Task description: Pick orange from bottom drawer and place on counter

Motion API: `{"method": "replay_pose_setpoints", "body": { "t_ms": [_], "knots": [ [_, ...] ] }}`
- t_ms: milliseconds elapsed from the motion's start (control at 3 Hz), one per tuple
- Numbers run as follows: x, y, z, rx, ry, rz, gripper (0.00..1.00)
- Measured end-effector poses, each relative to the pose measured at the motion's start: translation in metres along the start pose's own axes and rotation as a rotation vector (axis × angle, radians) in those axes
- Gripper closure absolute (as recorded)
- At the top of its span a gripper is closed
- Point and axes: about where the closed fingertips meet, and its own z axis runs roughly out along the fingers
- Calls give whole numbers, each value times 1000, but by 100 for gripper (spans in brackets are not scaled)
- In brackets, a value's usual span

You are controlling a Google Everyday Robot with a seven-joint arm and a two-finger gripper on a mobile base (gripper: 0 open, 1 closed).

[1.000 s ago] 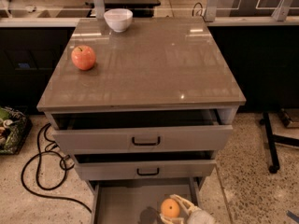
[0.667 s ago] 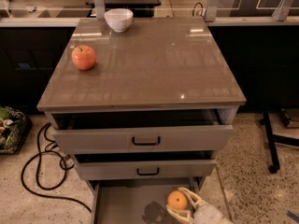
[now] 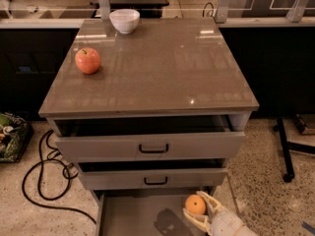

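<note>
Pale fingers (image 3: pixel 210 201) are closed narrow round the orange (image 3: pixel 196 205), one above-right of the fruit and one below-left, both touching the peel. The gripper (image 3: pixel 195 205) sits at the bottom edge of the view, right of centre, over the right front part of the open bottom drawer (image 3: pixel 129 214). Its wrist runs off frame to the lower right.

Vs. approx. a sec ago, fruit & gripper have shifted up and to the right. A dark shadow (image 3: pixel 167 223) lies on the drawer's grey floor, left of & below the fruit, apart from it. Apple and bowl are where they were.

Edges: the orange is just below the front of the middle drawer (image 3: pixel 152 178), which is pulled out a little. The top drawer (image 3: pixel 150 147) juts further out above it, and the thin lip of the counter (image 3: pixel 162 77) sits higher than both, further back. The bottom drawer's right side is near the gripper; whether they touch can't be told.

Room: the counter's glossy top lies open across centre, right & front, w/ an apple (image 3: pixel 88 60) near the left edge and a white bowl (image 3: pixel 124 20) at the back left, well apart from each other. On the speckled floor a black cable (image 3: pixel 43 181) loops left of the cabinet & a black stand leg (image 3: pixel 285 151) stands to the right.
</note>
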Motion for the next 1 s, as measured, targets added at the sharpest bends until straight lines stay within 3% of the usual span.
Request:
{"method": "replay_pose_setpoints", "body": {
  "t_ms": [333, 1000],
  "knots": [
    [-8, -13, -2, 36, 5, 29, 100],
    [-45, -80, -37, 206, 36, 96, 100]
  ]
}}
